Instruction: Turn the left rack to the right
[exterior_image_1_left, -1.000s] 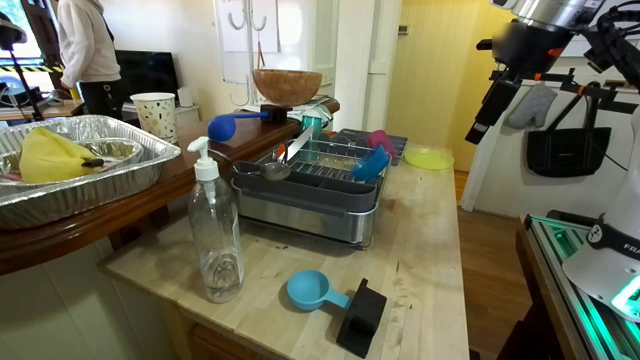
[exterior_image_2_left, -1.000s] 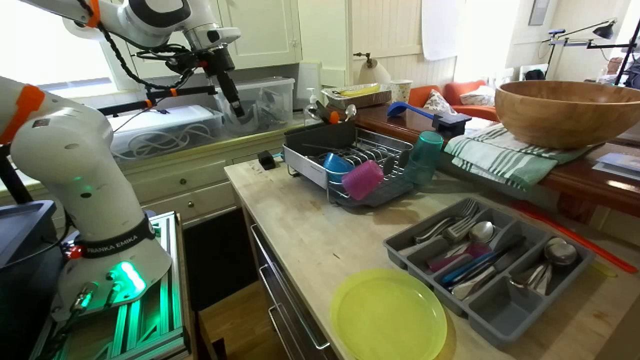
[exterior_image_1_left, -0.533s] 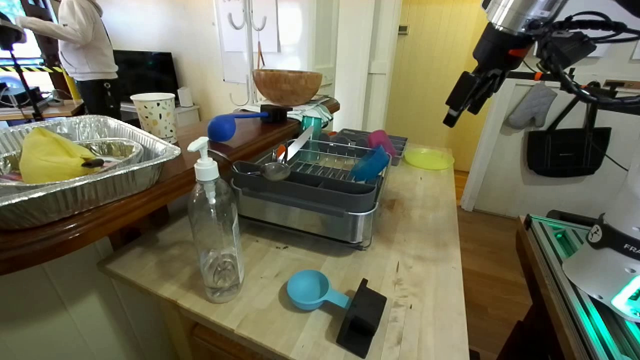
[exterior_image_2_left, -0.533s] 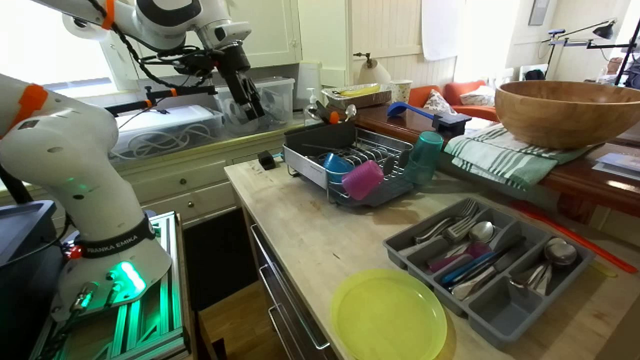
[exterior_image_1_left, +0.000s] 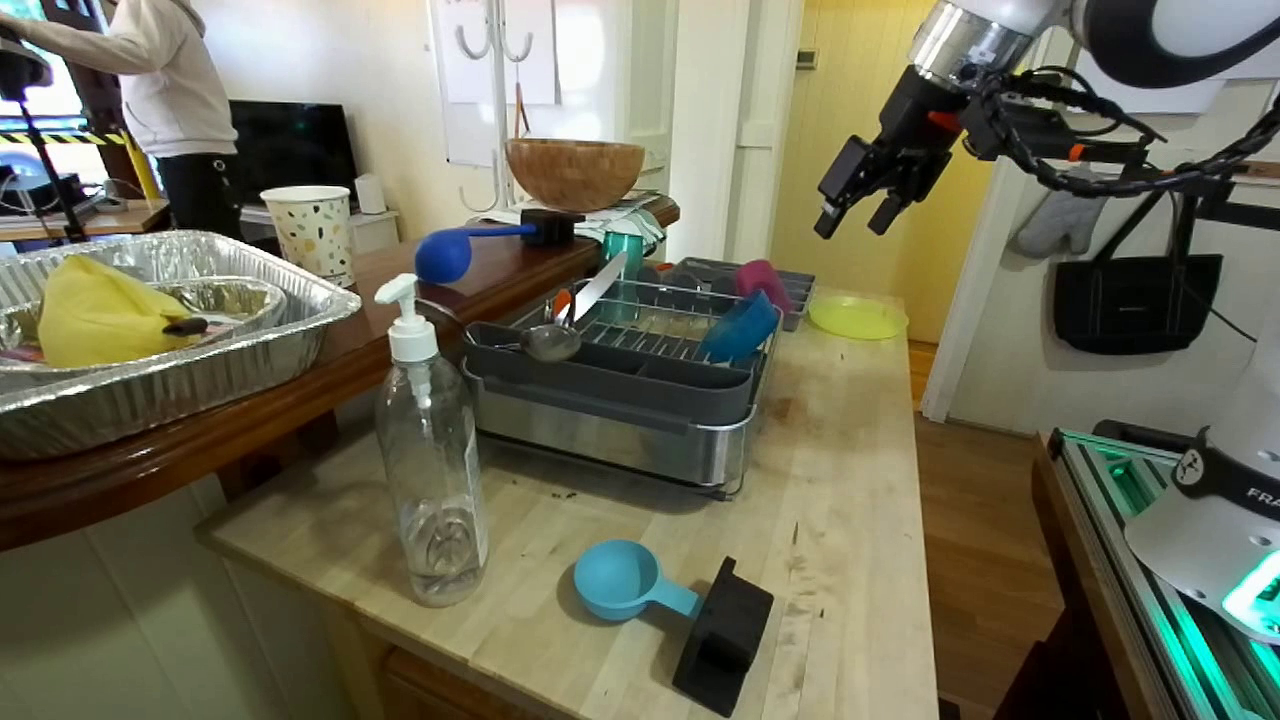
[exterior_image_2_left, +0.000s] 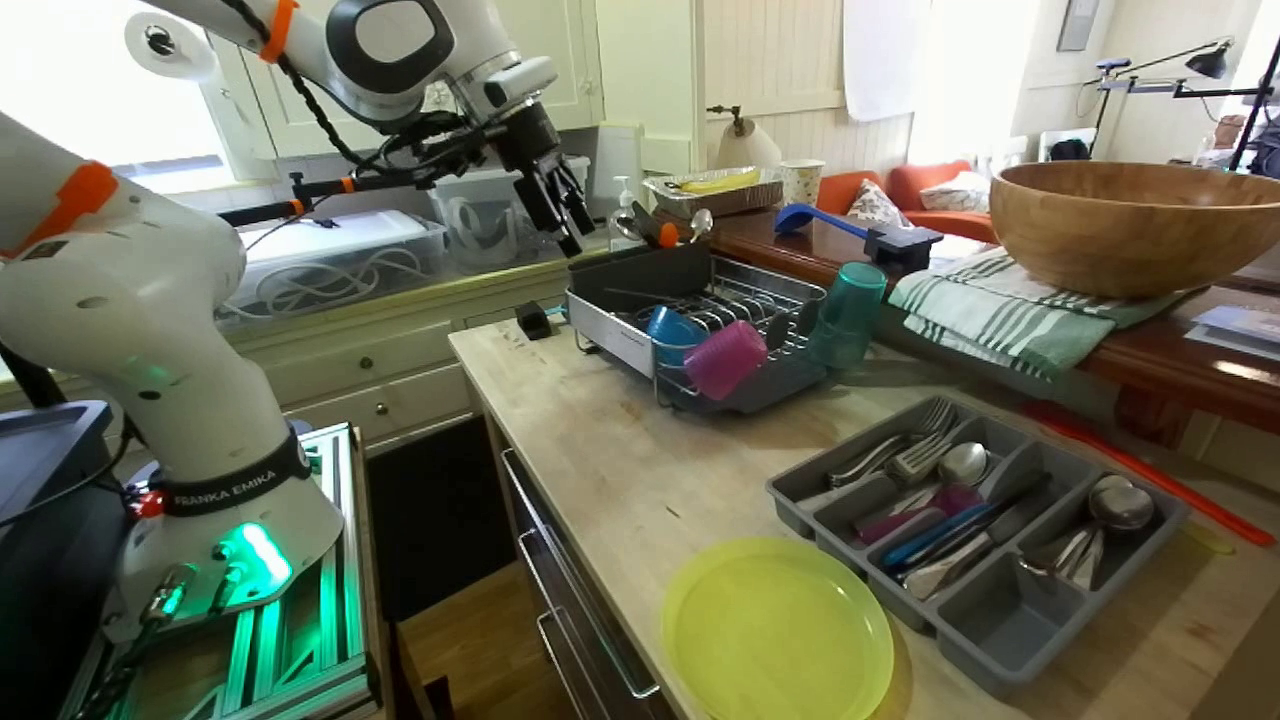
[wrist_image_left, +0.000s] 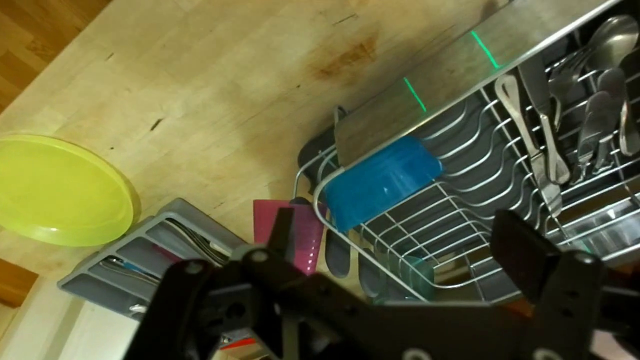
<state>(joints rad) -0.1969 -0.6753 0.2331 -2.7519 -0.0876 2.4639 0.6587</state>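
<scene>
On a wooden counter (exterior_image_2_left: 580, 440): dish rack (exterior_image_1_left: 620, 440) with a gripper (exterior_image_1_left: 856, 222) in the air

The silver wire dish rack stands on its grey base (exterior_image_2_left: 772, 391), just beside a raised brown ledge (exterior_image_1_left: 255, 420). A dark grey holder (exterior_image_1_left: 610, 375) runs along an end of the rack; metal cutlery (wrist_image_left: 545, 145) shows toward that end in the wrist view. At the opposite end, a blue dish (wrist_image_left: 382, 180) lies tilted within the corner, a pink cup (exterior_image_2_left: 727, 360) slants at the outside of the same corner, and a teal cup (exterior_image_2_left: 848, 315) slants near the neighbouring corner. Two green lines (wrist_image_left: 415, 94) cross the rack's silver side.

The gripper hangs apart from the rack, its fingers (wrist_image_left: 522, 250) spread wide; in the wrist view, part of the rack shows between the fingertips.

Along the counter beyond the cups, a yellow plate (exterior_image_2_left: 778, 630) lies just beside a grey cutlery tray (exterior_image_2_left: 1015, 610). Past the holder end, a clear pump bottle (exterior_image_1_left: 435, 490) stands upright near a light blue scoop (exterior_image_1_left: 615, 578), whose handle meets a black block (exterior_image_1_left: 725, 640).

Upon the ledge are a foil pan (exterior_image_1_left: 160, 395), a spotted paper cup (exterior_image_1_left: 312, 235), a blue spoon (exterior_image_1_left: 445, 257), and a wooden bowl (exterior_image_2_left: 1120, 245) resting on a striped towel (exterior_image_2_left: 1010, 320).
</scene>
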